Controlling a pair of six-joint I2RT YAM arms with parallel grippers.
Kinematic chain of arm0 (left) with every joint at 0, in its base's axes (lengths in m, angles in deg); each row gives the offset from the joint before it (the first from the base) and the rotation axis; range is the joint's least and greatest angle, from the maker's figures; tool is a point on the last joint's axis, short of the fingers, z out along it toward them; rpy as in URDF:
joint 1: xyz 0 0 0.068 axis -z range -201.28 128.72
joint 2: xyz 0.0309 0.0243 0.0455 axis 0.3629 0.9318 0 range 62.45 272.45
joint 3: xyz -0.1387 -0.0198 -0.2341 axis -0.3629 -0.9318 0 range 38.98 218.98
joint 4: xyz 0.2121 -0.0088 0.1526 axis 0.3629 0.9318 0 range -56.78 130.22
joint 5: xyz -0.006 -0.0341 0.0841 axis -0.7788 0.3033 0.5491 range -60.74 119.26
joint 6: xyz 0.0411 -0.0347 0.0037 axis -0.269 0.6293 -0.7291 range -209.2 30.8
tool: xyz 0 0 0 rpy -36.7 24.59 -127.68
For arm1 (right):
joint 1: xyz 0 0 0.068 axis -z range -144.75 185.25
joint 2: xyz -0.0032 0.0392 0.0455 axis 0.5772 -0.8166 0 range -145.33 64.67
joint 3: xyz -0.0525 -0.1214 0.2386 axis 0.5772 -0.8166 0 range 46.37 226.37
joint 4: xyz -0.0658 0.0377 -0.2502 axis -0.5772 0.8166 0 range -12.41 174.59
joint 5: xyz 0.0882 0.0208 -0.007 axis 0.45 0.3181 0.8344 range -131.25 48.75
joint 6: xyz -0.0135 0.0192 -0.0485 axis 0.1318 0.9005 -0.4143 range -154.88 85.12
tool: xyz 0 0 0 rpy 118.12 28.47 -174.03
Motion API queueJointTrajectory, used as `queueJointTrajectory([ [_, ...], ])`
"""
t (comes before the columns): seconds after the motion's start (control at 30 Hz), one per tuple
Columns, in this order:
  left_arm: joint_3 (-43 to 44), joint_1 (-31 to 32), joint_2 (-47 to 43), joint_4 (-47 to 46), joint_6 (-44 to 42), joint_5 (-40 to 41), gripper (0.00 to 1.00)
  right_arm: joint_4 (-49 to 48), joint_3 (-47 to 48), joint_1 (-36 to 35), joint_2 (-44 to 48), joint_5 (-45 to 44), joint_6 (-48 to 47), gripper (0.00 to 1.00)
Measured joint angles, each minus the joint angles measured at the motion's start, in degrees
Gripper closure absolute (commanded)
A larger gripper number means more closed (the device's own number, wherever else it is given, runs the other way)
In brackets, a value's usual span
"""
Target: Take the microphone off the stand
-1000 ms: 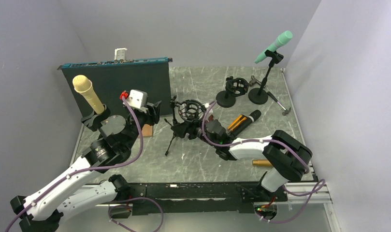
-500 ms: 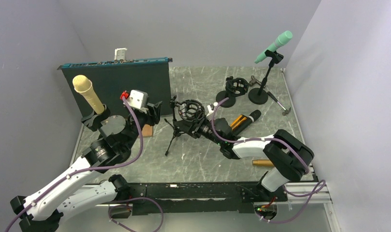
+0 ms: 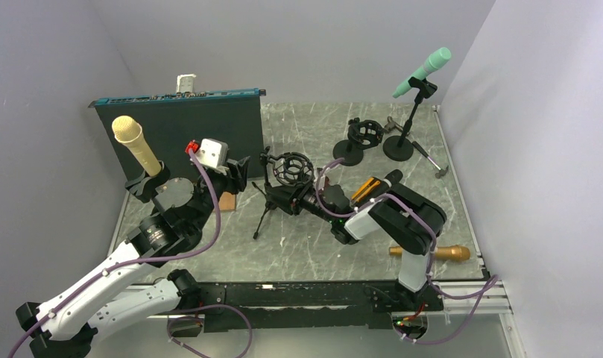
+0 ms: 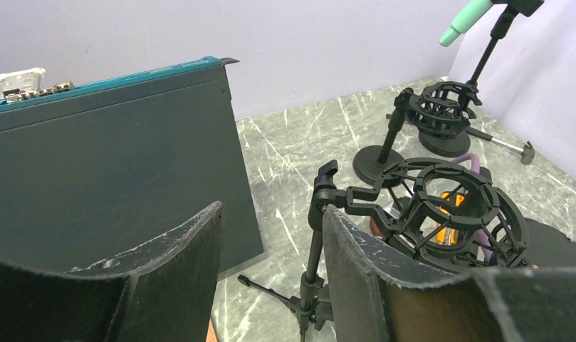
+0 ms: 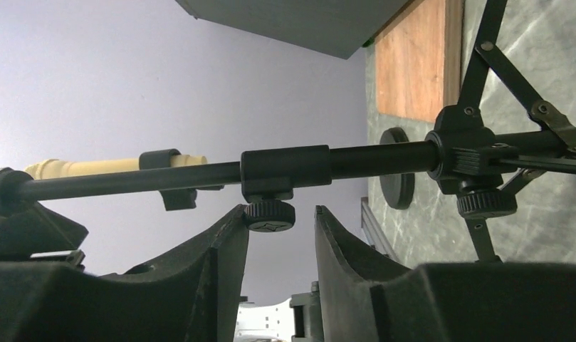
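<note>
A cream microphone [image 3: 134,142] stands tilted in a clip stand at the left, and its handle [image 5: 92,167] also shows in the right wrist view. A mint microphone [image 3: 431,67] sits on a tall stand at the back right. In the middle is a tripod stand with a shock mount [image 3: 291,170]. My right gripper [image 3: 298,201] reaches its pole [image 5: 199,171] from the right. Its jaws stand narrow at the pole's clamp knob [image 5: 269,214], which touches one finger only. My left gripper [image 4: 272,208] hangs open and holds nothing, left of the tripod.
A dark panel [image 3: 179,127] stands upright at the back left. A second shock mount on a round base [image 3: 361,138] is behind the tripod. A black-and-orange microphone [image 3: 376,186] and a gold one [image 3: 432,252] lie on the table. A wooden block [image 3: 227,200] lies by the left gripper.
My right gripper has slid left up to the tripod's pole and its jaws have narrowed. The right arm's elbow swung left, uncovering the gold microphone. The left arm has not moved.
</note>
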Motion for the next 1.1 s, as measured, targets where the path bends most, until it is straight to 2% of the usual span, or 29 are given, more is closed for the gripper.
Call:
queueJointTrajectory([
  [0.17,0.0,0.0,0.0,0.0,0.0,-0.1,0.43,-3.7,0.8,0.1,-2.8,0.0,3.1,0.60],
  [0.3,0.0,0.0,0.0,0.0,0.0,-0.1,0.44,-5.7,1.1,0.1,-4.1,0.0,4.4,0.66],
  [0.33,0.0,0.0,0.0,0.0,0.0,-0.2,0.44,-6.1,1.1,0.1,-4.2,0.0,4.6,0.71],
  [0.43,0.0,0.0,0.0,0.0,0.0,-0.3,0.44,-6.9,1.1,0.4,-4.3,0.0,4.7,0.95],
  [0.47,0.0,0.0,0.0,0.0,0.0,-0.4,0.44,-7.1,1.0,0.6,-4.4,0.1,4.5,0.99],
  [0.67,0.0,0.0,0.0,0.0,0.0,-0.4,0.45,-6.3,2.2,1.6,-4.8,2.4,-0.5,1.00],
  [0.73,0.0,0.0,0.0,0.0,0.0,-0.4,0.45,-1.1,4.6,1.8,-3.7,3.2,-4.7,1.00],
  [0.83,-0.1,0.0,0.0,0.0,0.0,-0.4,0.46,12.2,8.6,1.1,0.5,1.9,-13.5,1.00],
  [0.97,-0.1,0.0,0.0,0.0,0.0,-0.3,0.46,30.7,13.4,-1.4,7.0,-4.4,-25.1,1.00],
  [1.1,-0.1,0.0,0.0,0.0,0.0,-0.3,0.47,41.5,16.6,-3.3,10.1,-8.9,-33.9,1.00],
])
